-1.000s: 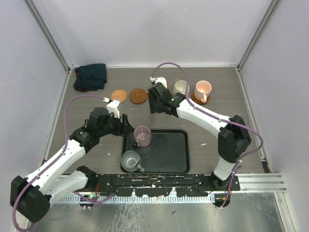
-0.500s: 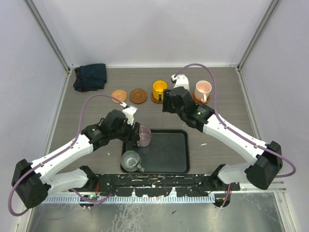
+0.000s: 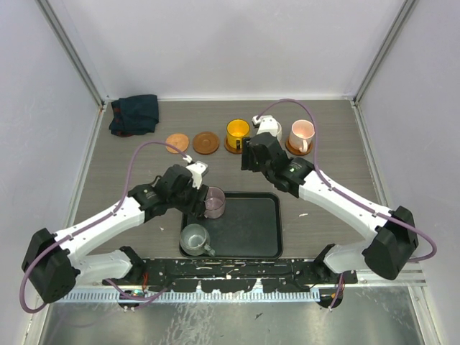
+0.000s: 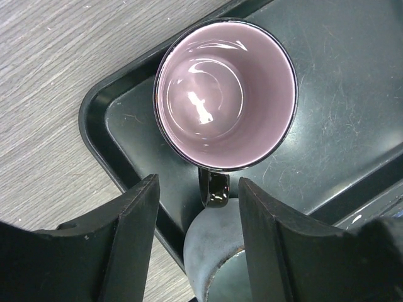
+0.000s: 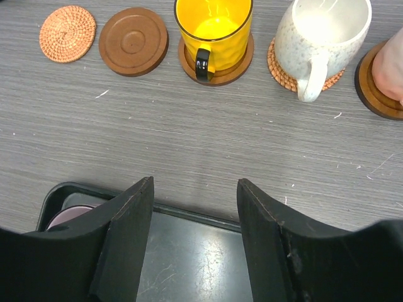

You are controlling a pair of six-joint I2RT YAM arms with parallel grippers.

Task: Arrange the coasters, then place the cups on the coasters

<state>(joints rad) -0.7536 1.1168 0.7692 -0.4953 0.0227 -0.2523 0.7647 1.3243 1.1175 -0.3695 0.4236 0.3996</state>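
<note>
At 12 o'clock, 5 round brown coasters [image 5: 133,41], woven or ringed wood, are seen, 3 under glossy cups [image 5: 214,25]; left gripper [image 4: 196,189] and right gripper [image 5: 195,185] are held unclenched.

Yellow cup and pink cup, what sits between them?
The cream-white cup, on a woven coaster, stands between the yellow cup and the pink cup; the right wrist view shows it best.

back wall [image 3: 230,43]: plain pale lavender-grey panel, evenly lit
left wall [image 3: 36,144]: same pale panel
right wall [image 3: 428,144]: same pale panel
frame posts [image 3: 72,50]: silver metal, slanting at the far corners
counter [image 3: 374,165]: matte grey wood-grain top
rail [image 3: 392,272]: ribbed metal, along front edge
metal sheet [image 3: 230,323]: scuffed, shiny, nearest strip
light: soft, diffuse, faint shadows
</note>
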